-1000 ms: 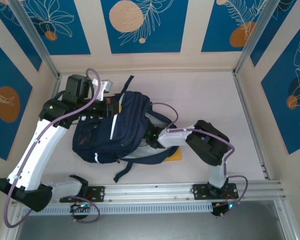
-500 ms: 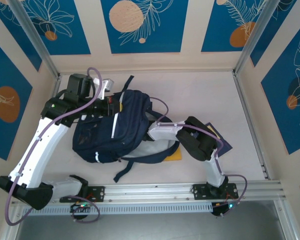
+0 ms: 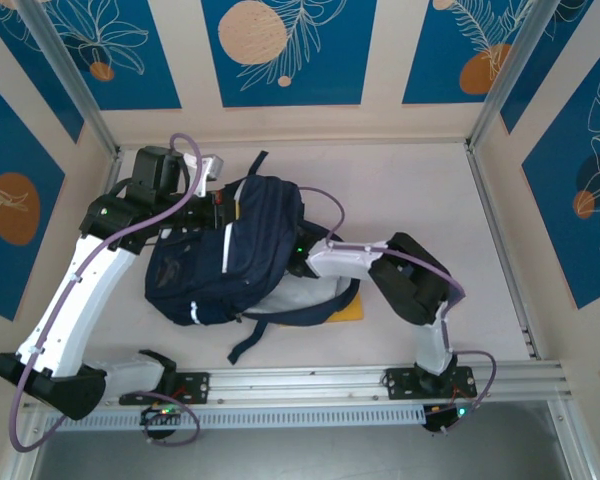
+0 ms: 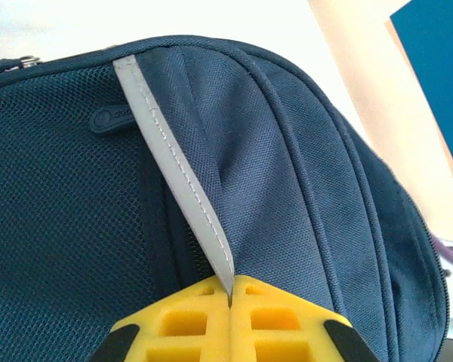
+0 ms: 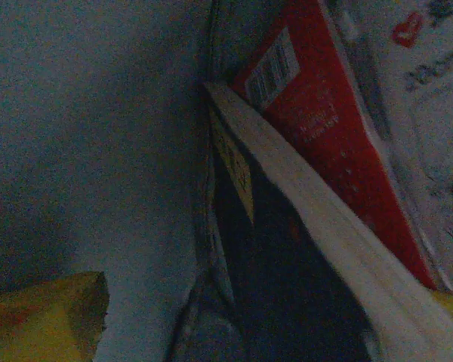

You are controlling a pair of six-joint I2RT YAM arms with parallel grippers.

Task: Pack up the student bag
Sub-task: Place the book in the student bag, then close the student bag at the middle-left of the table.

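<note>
Just ahead of the left gripper [image 4: 232, 290], fingers pressed together on the grey trim [image 4: 183, 181] of the student bag [image 4: 287, 166]: navy fabric drawn up into a ridge. Lies on its side on the desk [image 3: 410, 190], between the two grippers, lifted at the top by that pinch.

From the opposite side, reaches in through the open mouth with the right gripper [image 5: 241, 317], yellow fingers [image 5: 45, 317] spread wide, the plainly visible one clear of everything around it. Directly ahead of that gripper, in the gloom of the compartment: a red-covered book [image 5: 325, 128] bearing a barcode, and propped against it a dark book [image 5: 287, 249] with a pale page edge. Appears to touch neither finger, though too dim at the far side to be sure.

Counts as part-packed on this showing: at least two books inside and resting unheld. Still out on the desk, near the right gripper on its near side and half under a shoulder strap: a flat yellow item [image 3: 349, 311], too small to identify. Looks a likely candidate to go in next. Remaining after that, as a judgement only: clear the gripper from the opening, release the trim and close the bag, with no sign yet of a drawn zip.
</note>
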